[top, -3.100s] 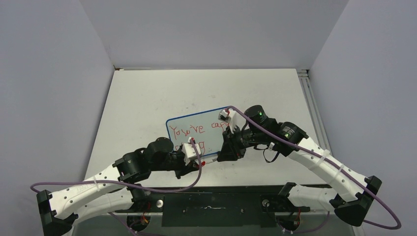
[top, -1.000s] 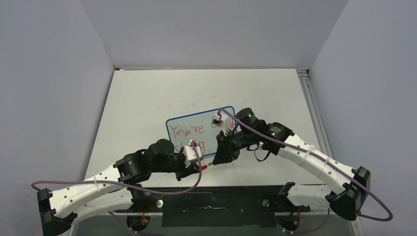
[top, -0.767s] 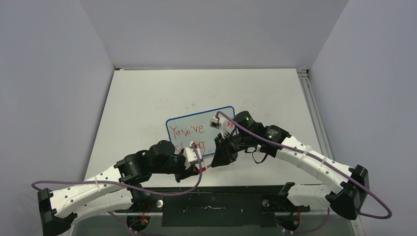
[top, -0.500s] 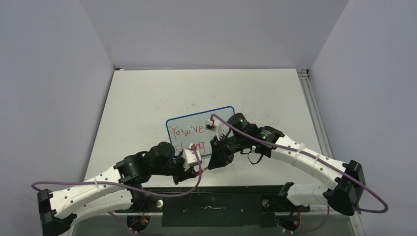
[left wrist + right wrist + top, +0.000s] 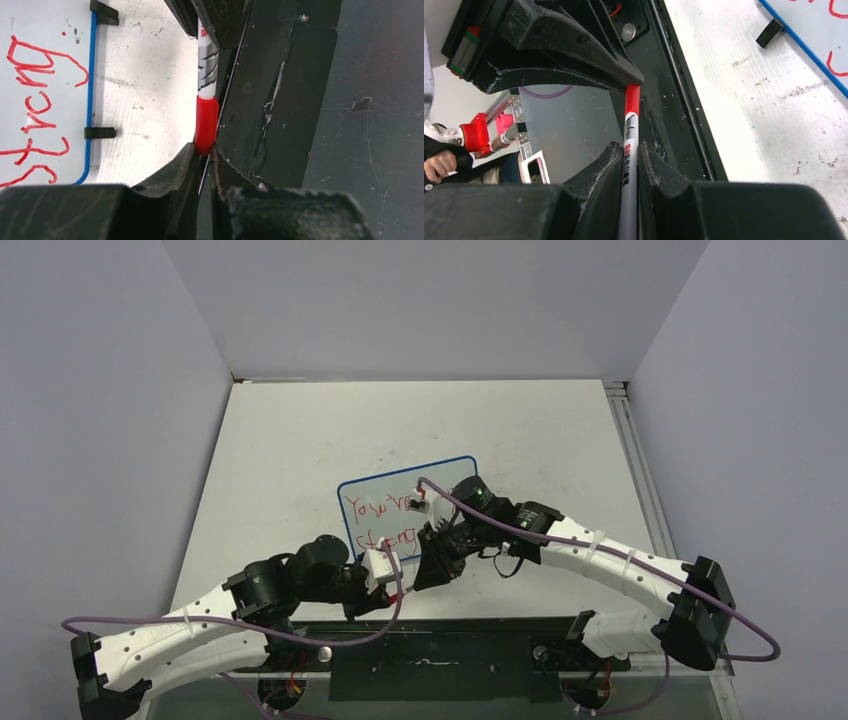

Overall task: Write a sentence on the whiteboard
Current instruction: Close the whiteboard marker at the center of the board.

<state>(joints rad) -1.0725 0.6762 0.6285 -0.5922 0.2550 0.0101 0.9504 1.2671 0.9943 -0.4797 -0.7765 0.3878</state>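
The one whiteboard (image 5: pixel 392 483) is lying flat near the middle of the tabletop's near edge, carrying one sentence (image 5: pixel 375 507) in two red lines. It is probably handling light, stiff and slippery; grip its blue frame, avoiding the ink. The right claw (image 5: pixel 628 150) is pinching the one marker (image 5: pixel 206 70); the left claw (image 5: pixel 202 150) is pinching its red cap (image 5: pixel 206 125).

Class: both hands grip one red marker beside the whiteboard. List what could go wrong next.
1. The left hand pinches the red cap, the right hand the marker barrel; an off-axis pull might twist it loose.
2. The right arm hangs over the sentence on the whiteboard; dipping could smear it.
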